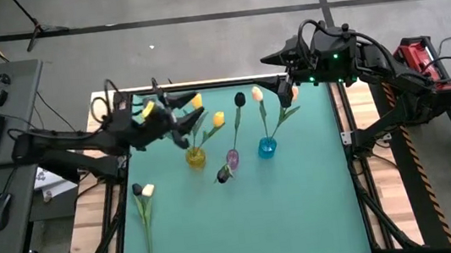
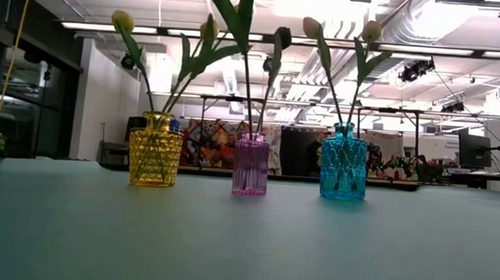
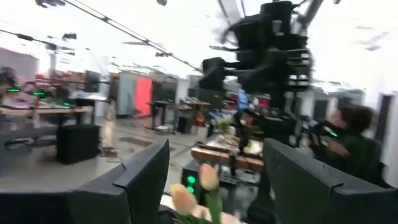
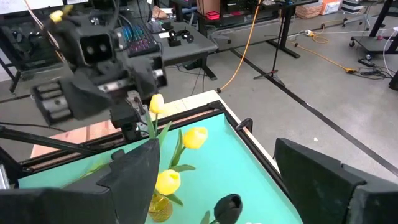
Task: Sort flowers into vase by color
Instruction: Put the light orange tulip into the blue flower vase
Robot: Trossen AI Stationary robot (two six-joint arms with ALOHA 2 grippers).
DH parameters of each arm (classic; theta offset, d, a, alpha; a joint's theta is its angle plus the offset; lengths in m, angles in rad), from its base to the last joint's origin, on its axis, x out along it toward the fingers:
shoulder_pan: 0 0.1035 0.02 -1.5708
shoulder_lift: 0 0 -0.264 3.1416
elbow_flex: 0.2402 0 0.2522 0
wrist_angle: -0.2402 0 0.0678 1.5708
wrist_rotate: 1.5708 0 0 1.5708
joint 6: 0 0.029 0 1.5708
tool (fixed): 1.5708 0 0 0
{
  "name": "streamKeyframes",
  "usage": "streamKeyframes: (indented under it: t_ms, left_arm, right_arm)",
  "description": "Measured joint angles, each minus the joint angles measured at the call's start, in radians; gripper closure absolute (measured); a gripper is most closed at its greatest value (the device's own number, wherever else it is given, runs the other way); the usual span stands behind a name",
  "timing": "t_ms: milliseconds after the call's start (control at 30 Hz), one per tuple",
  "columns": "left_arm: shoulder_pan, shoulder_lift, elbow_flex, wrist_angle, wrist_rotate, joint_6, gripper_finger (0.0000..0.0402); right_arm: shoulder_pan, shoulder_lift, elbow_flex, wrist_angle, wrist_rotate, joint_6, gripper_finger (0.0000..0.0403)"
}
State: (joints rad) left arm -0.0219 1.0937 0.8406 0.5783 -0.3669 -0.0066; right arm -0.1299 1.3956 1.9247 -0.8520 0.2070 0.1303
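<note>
the left pincer (image 1: 176,122), open and empty, is held at ten o'clock of the yellow vase (image 1: 196,156); its tulips (image 1: 217,120) could be knocked.

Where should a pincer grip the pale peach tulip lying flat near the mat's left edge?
Grip the pale peach tulip mid-stem, from straight above, fingers across the stem. It lies flat, thin stem running toward the front edge, and a dark tulip crowds its head, so lower down is probably clearer. The left pincer is nearer.

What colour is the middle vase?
Pink-purple glass middle vase, clearest in the low view.
</note>
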Motion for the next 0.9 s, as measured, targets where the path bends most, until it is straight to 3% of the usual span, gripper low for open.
streamKeyframes:
  t_ms: [200,333,400,567,700,800,900]
  left_arm:
    - [-0.1,-0.139,0.001,-0.275,0.015,-0.096,0.0154]
    - [-0.203,-0.191,0.058,-0.614,0.019,-0.303,0.0154]
    - [-0.256,-0.197,0.093,-0.795,0.062,-0.451,0.0154]
    - [-0.377,-0.178,0.122,-1.213,0.316,-0.985,0.0159]
    - [-0.518,-0.101,0.106,-1.528,0.369,-1.381,0.0164]
    - [-0.616,-0.037,0.038,-1.598,0.415,-1.663,0.0168]
    - [-0.69,0.027,-0.038,-1.539,0.468,-1.873,0.0173]
  right_arm:
    - [0.0,0.0,0.0,0.0,0.0,-0.014,0.0096]
    - [-0.001,0.0,0.0,0.0,0.0,-0.026,0.0096]
    - [-0.007,0.0,0.0,0.0,0.0,-0.026,0.0096]
    - [-0.008,0.0,0.0,-0.003,0.0,-0.041,0.0096]
    - [-0.008,0.0,0.0,-0.003,0.0,-0.045,0.0096]
    - [-0.008,0.0,0.0,-0.003,0.0,-0.045,0.0096]
    - [-0.008,0.0,0.0,-0.004,0.0,-0.046,0.0096]
